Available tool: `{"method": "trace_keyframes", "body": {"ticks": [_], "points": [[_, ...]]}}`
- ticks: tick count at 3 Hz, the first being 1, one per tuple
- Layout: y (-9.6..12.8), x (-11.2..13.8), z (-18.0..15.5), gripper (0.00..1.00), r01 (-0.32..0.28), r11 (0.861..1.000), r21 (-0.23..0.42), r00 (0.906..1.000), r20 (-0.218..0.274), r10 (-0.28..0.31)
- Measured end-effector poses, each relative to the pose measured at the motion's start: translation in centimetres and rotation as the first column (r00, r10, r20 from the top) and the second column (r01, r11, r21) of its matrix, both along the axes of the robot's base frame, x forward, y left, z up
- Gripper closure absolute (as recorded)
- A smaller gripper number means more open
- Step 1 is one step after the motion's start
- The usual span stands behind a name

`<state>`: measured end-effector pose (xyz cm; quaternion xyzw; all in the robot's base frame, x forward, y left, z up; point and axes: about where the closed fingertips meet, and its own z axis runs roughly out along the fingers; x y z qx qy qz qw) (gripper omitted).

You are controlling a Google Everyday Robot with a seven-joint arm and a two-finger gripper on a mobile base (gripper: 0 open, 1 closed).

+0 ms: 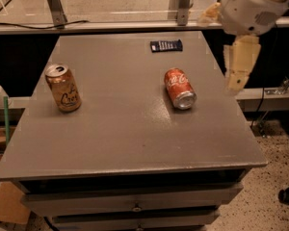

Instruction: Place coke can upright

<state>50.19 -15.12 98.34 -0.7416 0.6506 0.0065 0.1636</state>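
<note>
Upright tan-gold can [62, 88] left on grey table [120, 143], dark flat packet [166, 45] near far edge.

Wht rounded arm housing [253, 6] w/ cream-tan claw [238, 69], top rt.

the coke can [179, 88] is laid on its side on the table [125, 138], right of the middle, with one end turned toward the near right. a second can [62, 87] is stood upright on the left part of the table, well apart from the coke can. a flat packet [166, 45] is set near the far edge, behind the coke can. the gripper [240, 64] is held in the air over the table's right edge, to the right of the coke can and apart from it. drawers [135, 198] are set under the near edge.
</note>
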Motion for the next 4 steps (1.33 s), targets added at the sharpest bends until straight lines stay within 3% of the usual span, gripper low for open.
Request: {"method": "trace_keyframes", "body": {"ticks": [1, 2, 3, 4], "points": [[0.5, 1.0, -1.2, 0.00, -0.132, 0.991, -0.024, 0.9912, 0.007, 0.132], [-0.5, 1.8, -2.1, 0.00, -0.253, 0.967, -0.034, 0.9671, 0.020, 0.254], [-0.9, 3.2, -2.3, 0.00, -0.383, 0.923, -0.033, 0.9200, 0.076, 0.385], [-0.6, 3.7, -2.3, 0.00, -0.382, 0.923, -0.033, 0.9186, 0.094, 0.384]]}}
